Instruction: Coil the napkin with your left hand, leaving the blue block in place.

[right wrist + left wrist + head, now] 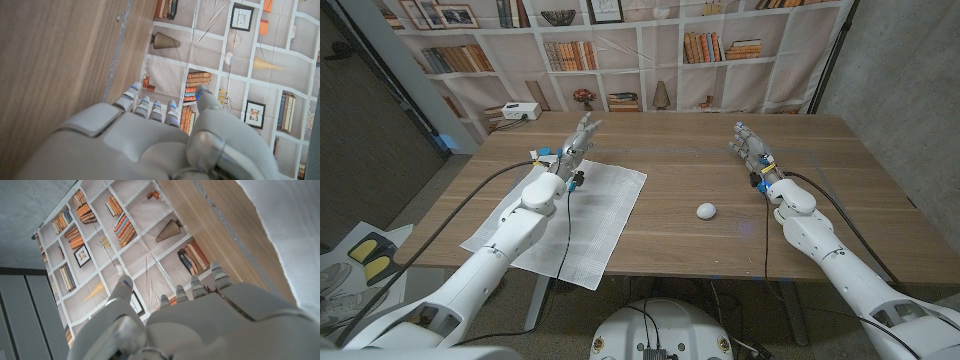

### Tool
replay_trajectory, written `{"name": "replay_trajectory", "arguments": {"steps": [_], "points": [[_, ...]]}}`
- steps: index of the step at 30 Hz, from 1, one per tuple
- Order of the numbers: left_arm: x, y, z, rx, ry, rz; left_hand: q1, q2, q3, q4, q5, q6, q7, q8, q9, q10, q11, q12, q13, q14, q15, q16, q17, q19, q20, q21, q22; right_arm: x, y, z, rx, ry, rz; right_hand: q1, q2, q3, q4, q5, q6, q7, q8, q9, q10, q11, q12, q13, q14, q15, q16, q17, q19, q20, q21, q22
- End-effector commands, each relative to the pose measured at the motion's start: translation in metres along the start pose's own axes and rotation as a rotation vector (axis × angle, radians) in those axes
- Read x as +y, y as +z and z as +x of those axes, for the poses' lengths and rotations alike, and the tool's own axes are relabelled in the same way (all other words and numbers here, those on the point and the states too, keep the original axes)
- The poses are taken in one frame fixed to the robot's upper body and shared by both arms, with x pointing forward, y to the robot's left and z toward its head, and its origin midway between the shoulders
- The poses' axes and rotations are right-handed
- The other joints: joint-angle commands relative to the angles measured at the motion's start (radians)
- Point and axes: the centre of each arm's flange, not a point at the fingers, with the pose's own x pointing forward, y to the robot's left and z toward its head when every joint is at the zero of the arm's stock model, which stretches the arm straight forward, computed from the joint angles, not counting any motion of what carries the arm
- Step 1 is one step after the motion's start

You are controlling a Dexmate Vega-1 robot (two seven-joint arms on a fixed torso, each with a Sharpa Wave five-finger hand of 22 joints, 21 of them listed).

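A white napkin (pixel 570 215) lies spread flat on the left part of the wooden table (pixel 720 170), with one corner over the near edge. My left hand (pixel 575 140) hovers at the napkin's far edge, fingers apart and reaching away from me, holding nothing. In the left wrist view the napkin (pixel 295 215) shows beside my left hand (pixel 200 320). My right hand (pixel 750 145) is raised at the table's right side, fingers apart and empty; the right wrist view shows my right hand (pixel 150 140) over bare wood. I cannot make out a blue block; a small white ball (pixel 706 210) sits mid-table.
A bookshelf backdrop (pixel 640 50) stands behind the table. A white box (pixel 515 112) sits at the far left corner. Bare wood lies between the napkin and the ball, and around my right hand.
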Motion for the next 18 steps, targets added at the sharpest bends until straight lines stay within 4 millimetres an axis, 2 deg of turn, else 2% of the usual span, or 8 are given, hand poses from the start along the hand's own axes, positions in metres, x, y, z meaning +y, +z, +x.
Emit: {"name": "replay_trajectory", "arguments": {"steps": [1, 18], "points": [[-0.022, 0.032, 0.009, -0.073, -0.056, 0.222, -0.002, -0.01, -0.005, 0.0, 0.003, 0.003, 0.005, 0.006, 0.003, -0.001, 0.002, 0.003, 0.003, 0.004, 0.004, 0.004, 0.002, 0.011, 0.003, 0.005, 0.002, -0.002, 0.0, -0.01, -0.009, -0.006, 0.008, -0.002, 0.002, -0.001, 0.007, 0.005, 0.009, -0.003, 0.003, 0.002, 0.0, 0.004, 0.005, 0.003, 0.001, 0.015, 0.005, 0.004, 0.0, 0.009, -0.002, 0.005], [-0.066, 0.076, 0.016, -0.219, -0.226, 0.414, -0.004, -0.011, -0.006, 0.002, 0.002, 0.012, 0.01, 0.006, 0.003, 0.007, 0.0, 0.005, 0.003, 0.017, 0.002, 0.007, 0.003, 0.022, 0.003, 0.008, 0.003, 0.001, 0.002, -0.025, -0.024, -0.019, 0.007, -0.005, 0.003, -0.003, 0.01, 0.005, 0.012, -0.005, 0.002, 0.002, 0.009, 0.006, 0.007, 0.004, 0.007, 0.021, 0.007, 0.006, 0.0, 0.013, -0.002, 0.005]]}}
